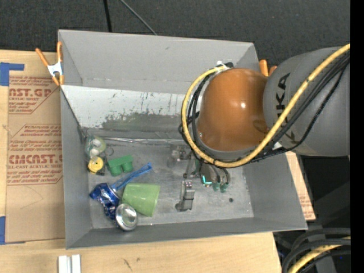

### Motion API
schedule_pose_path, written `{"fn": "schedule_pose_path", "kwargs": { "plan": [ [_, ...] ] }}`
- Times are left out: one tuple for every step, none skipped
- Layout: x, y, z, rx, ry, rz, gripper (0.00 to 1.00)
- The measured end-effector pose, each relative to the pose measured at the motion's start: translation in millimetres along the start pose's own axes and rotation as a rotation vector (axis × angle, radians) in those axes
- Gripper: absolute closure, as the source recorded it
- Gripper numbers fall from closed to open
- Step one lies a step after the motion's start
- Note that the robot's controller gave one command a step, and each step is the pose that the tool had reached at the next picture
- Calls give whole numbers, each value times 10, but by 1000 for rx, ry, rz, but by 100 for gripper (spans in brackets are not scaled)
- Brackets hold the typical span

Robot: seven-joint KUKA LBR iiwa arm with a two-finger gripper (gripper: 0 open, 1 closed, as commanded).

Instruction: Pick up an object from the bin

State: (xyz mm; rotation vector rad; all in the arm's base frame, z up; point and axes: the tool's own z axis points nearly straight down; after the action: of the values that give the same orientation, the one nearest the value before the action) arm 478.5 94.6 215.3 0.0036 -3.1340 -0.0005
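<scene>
Camera view: pincer [182,176] hangs released and empty over bare bin [154,62] floor. Green cup [141,198], nearest at nine o'clock, lies tipped; I'd straddle its rim squarely before clenching.

A pale green cup [141,199] on its side beside a crumpled blue can [105,195]; near them a green block [120,165], yellow cap [95,165], blue stick [133,174]

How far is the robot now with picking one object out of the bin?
Nothing looks picked yet: the green cup, the blue crumpled wrapper and the silver can lie at the bin's left. The gripper is down over bare floor right of the cup, with nothing seen in it. Closing on a thing and lifting remain.
</scene>
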Motion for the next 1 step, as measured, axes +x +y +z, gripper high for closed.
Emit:
{"fn": "schedule_pose_path", "kwargs": {
  "plan": [
    [-322, 710, 1353, -1, -6, 126, 0]
  ]
}}
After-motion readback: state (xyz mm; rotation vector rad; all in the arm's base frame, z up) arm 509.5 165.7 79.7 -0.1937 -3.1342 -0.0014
